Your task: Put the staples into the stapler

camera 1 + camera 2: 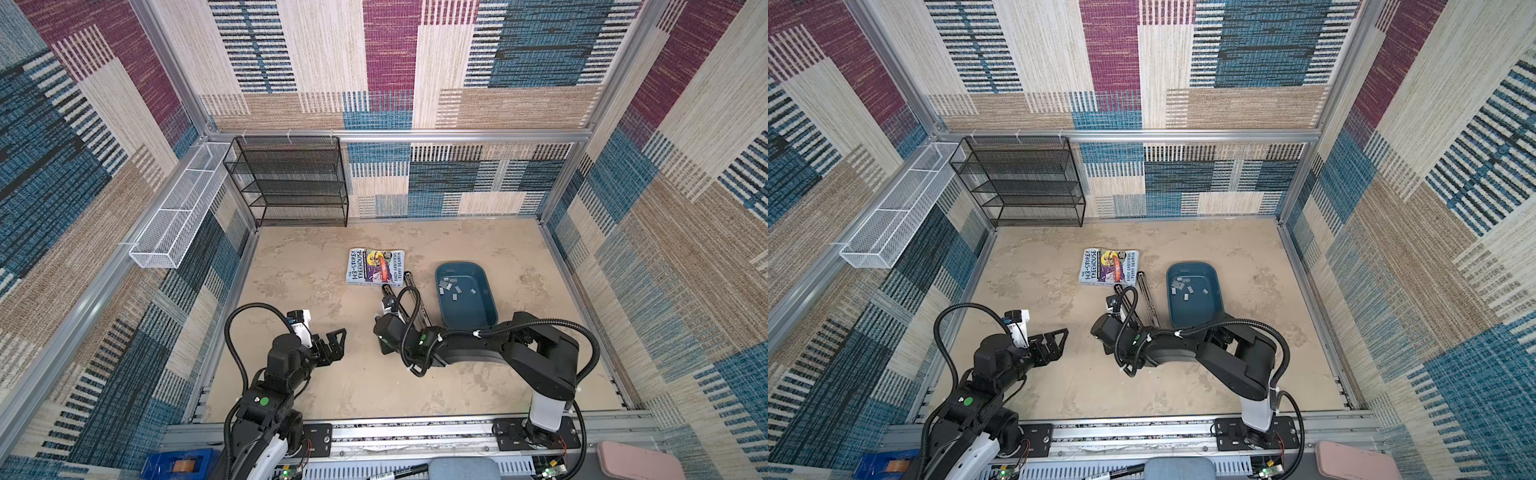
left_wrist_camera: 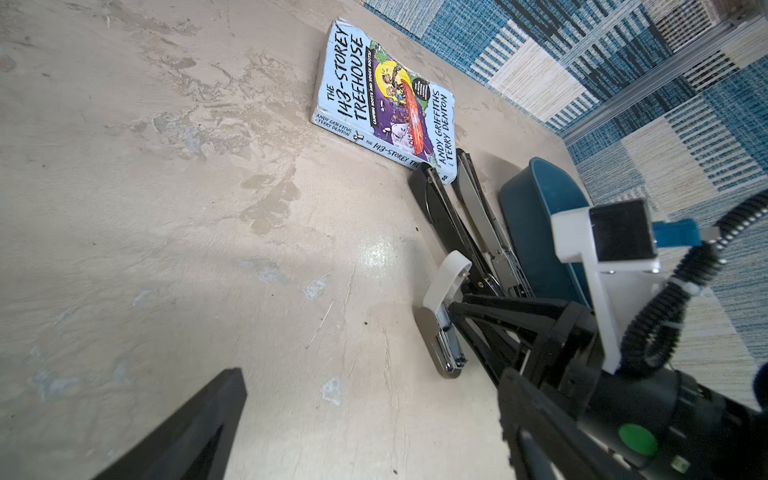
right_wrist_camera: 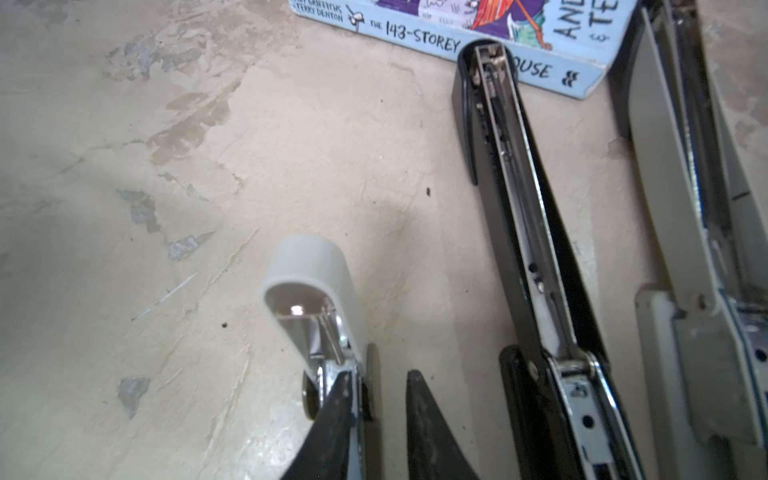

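your left gripper (image 1: 334,347) hangs over the near left of the table (image 1: 291,291), fingers spread wide with nothing between them. your right gripper (image 3: 380,384) is down at the middle of the small white stapler (image 3: 311,286), fingers drawn narrow. one finger covers the stapler's chrome hinge, but from here you cannot tell whether they actually pinch it. just right of it lie the black stapler (image 3: 519,199) and the grey stapler (image 3: 673,199), both flipped open, their far tips by the book (image 1: 376,267). the staples (image 1: 453,288) sit scattered in the far half of the blue tray (image 1: 469,316), right of the staplers and apart from both grippers.
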Tool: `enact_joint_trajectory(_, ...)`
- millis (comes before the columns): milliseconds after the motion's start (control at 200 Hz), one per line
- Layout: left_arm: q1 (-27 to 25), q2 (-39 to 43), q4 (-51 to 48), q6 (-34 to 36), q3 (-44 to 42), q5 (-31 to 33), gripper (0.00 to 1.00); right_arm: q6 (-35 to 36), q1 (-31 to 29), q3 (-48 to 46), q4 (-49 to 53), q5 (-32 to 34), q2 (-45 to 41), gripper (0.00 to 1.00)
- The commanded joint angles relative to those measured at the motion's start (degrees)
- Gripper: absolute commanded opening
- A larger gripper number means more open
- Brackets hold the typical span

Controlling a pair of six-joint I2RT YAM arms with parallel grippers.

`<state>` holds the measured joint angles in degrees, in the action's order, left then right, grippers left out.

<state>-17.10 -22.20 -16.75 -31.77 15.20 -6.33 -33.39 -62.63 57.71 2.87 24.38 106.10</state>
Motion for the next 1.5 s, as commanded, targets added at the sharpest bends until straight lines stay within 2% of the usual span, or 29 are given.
enact_joint_trajectory(0, 0.0, 0.0, 2.0, 0.1, 0.0, -0.3, 0.99, -1.8, -0.2, -1.5, 0.8, -0.9, -0.8, 0.25)
enact_joint_trajectory(331, 0.0, 0.0, 1.9, 0.0, 0.0, -0.3, 0.99, -1.6, -0.7, -1.5, 1.0, -0.6, -2.6, 0.26)
enact_joint_trajectory(536, 0.0, 0.0, 2.1, 0.3, 0.0, -0.2, 0.99, -0.2, -0.3, 1.0, 7.1, 5.6, -8.7, 0.33)
enact_joint_trajectory(616, 0.0, -0.2, 2.3, 0.3, 0.0, 0.4, 0.99, 0.5, 2.2, 1.7, 10.2, 5.9, -12.2, 0.33)
enact_joint_trajectory(731, 0.0, -2.0, 3.2, -0.6, 1.5, 4.5, 0.99, 2.1, 9.4, 2.8, 14.7, 4.2, -16.1, 0.34)
enact_joint_trajectory(776, 0.0, -3.6, 6.6, -0.7, 1.5, 5.0, 0.99, 3.0, 12.9, 2.9, 15.5, 2.6, -17.0, 0.34)
enact_joint_trajectory(886, 0.0, -10.8, 28.2, 0.9, -2.9, 4.5, 0.99, 5.0, 21.1, 2.8, 15.9, -0.3, -17.8, 0.33)
enact_joint_trajectory(937, 0.0, -15.8, 34.4, 2.0, -2.3, 4.7, 0.99, 5.6, 23.9, 2.8, 16.1, -1.3, -17.5, 0.33)
enact_joint_trajectory(1132, 0.0, -35.0, 33.8, 12.9, 9.9, 6.8, 0.99, 9.3, 35.7, 2.0, 15.2, -10.1, -15.0, 0.32)
enact_joint_trajectory(1227, 0.0, -39.9, 38.6, 17.7, 10.5, 5.8, 0.99, 13.4, 37.2, 3.7, 15.7, -8.0, -12.2, 0.36)
enact_joint_trajectory(1287, 0.0, -42.4, 42.0, 20.1, 10.0, 6.1, 0.99, 15.4, 38.2, 4.2, 15.6, -8.2, -9.7, 0.35)
enact_joint_trajectory(1387, 0.1, -47.4, 46.3, 20.0, 9.5, 11.1, 0.99, 16.9, 40.6, 4.0, 13.3, -10.8, -6.3, 0.31)
enact_joint_trajectory(1492, 0.1, -52.2, 43.0, 19.3, 12.9, 14.4, 0.99, 17.5, 41.9, 5.4, 13.2, -10.3, -3.6, 0.28)
